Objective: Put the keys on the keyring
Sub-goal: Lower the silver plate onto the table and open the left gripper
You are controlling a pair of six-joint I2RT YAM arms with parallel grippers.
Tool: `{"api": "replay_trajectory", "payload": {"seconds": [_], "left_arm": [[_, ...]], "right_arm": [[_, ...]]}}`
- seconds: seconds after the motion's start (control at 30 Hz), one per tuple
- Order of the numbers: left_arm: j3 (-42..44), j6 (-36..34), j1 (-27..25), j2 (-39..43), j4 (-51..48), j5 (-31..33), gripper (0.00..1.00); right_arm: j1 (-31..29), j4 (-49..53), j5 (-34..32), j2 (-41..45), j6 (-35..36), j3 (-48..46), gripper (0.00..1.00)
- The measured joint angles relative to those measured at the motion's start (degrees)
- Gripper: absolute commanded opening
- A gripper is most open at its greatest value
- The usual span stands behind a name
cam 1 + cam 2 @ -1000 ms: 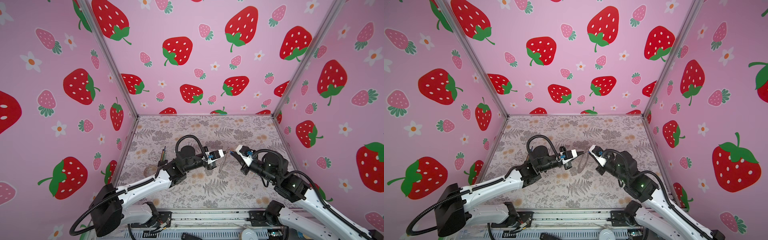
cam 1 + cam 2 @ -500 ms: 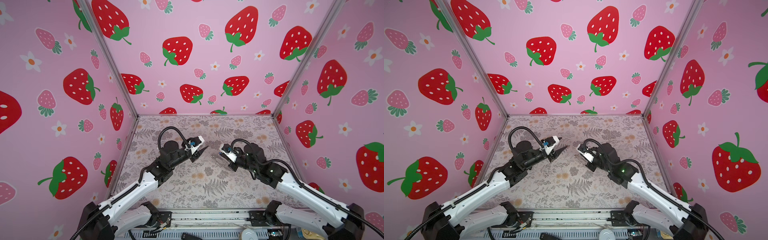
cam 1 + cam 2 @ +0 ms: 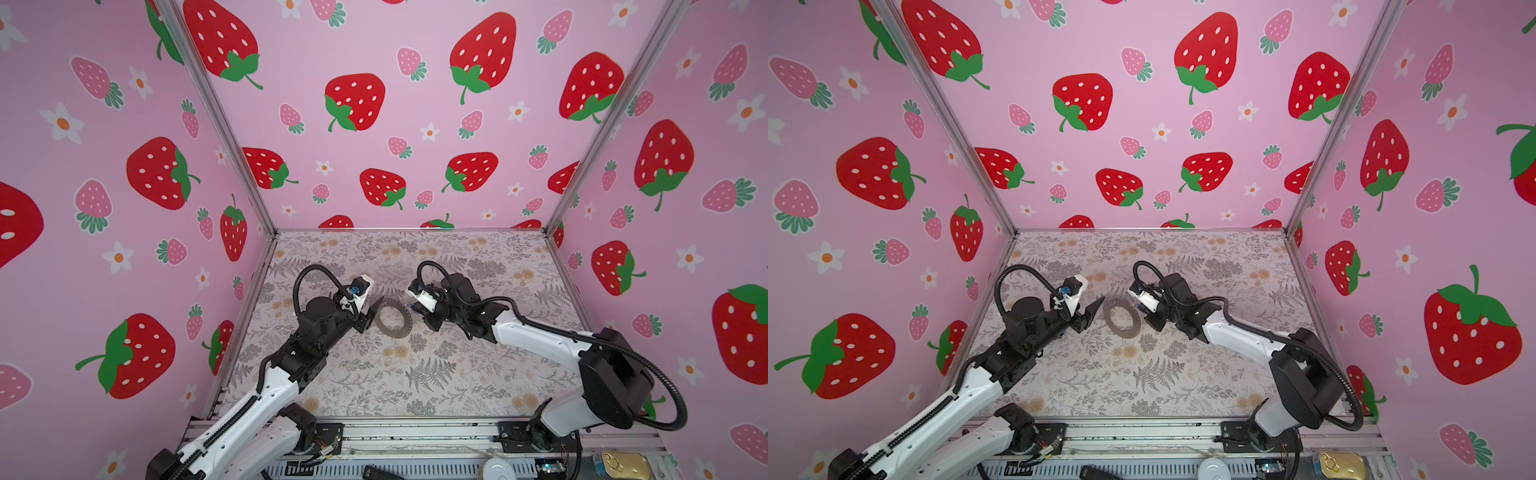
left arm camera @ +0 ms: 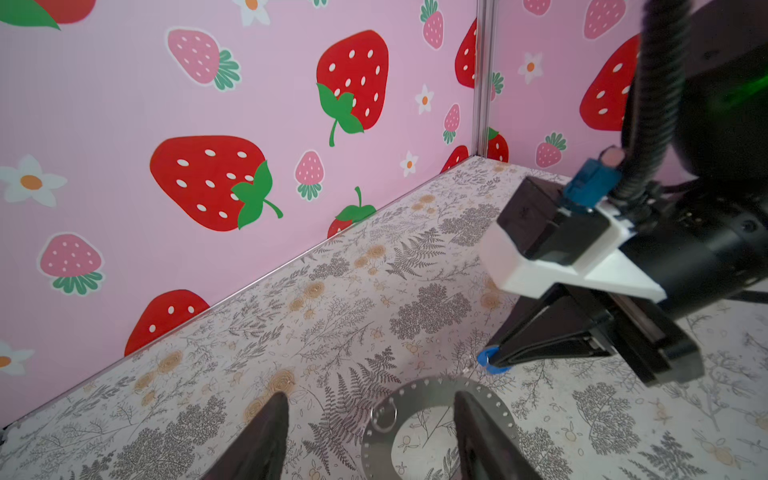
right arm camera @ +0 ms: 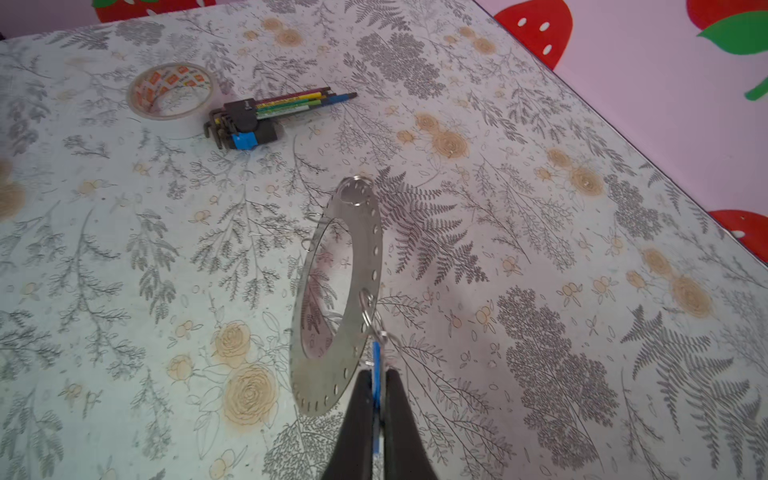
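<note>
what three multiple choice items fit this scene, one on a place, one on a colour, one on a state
1. Where is the keyring in both top views?
A. between the left gripper and the right gripper
B. against the back wall
C. on the front rail

2. What colour is the key tag in the right gripper?
A. red
B. blue
C. yellow

3. How do the left gripper's jaws stand?
A. shut on the keyring
B. shut on the key tag
C. open

Answers:
1 A, the ring shows between the two grippers' tips.
2 B, the right wrist view shows a blue strip pinched between shut fingers.
3 C, the left wrist view shows its two fingers wide apart.
</note>
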State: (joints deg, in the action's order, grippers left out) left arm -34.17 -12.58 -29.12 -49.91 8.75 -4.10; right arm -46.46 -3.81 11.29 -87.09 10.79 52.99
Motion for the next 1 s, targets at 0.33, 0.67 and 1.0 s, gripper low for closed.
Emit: {"api": "replay_trajectory", "payload": {"seconds": [0.33, 0.67, 1.0], "left_arm": [[0.0, 0.0, 0.0, -3.0, 0.0, -0.7, 0.65], [0.0, -0.8, 0.0, -5.6, -0.1, -0.8, 0.65], [0.8, -1.2, 1.1, -8.0, 0.1, 1.6, 0.65]], "right_arm": [[6.6, 3.9, -8.5, 0.0, 3.4, -5.6, 0.0], [7.8, 6.4, -16.7, -2.3, 6.0, -9.0, 0.0], [7.8, 9.6, -23.8, -2.3, 5.2, -8.9, 0.31]]}}
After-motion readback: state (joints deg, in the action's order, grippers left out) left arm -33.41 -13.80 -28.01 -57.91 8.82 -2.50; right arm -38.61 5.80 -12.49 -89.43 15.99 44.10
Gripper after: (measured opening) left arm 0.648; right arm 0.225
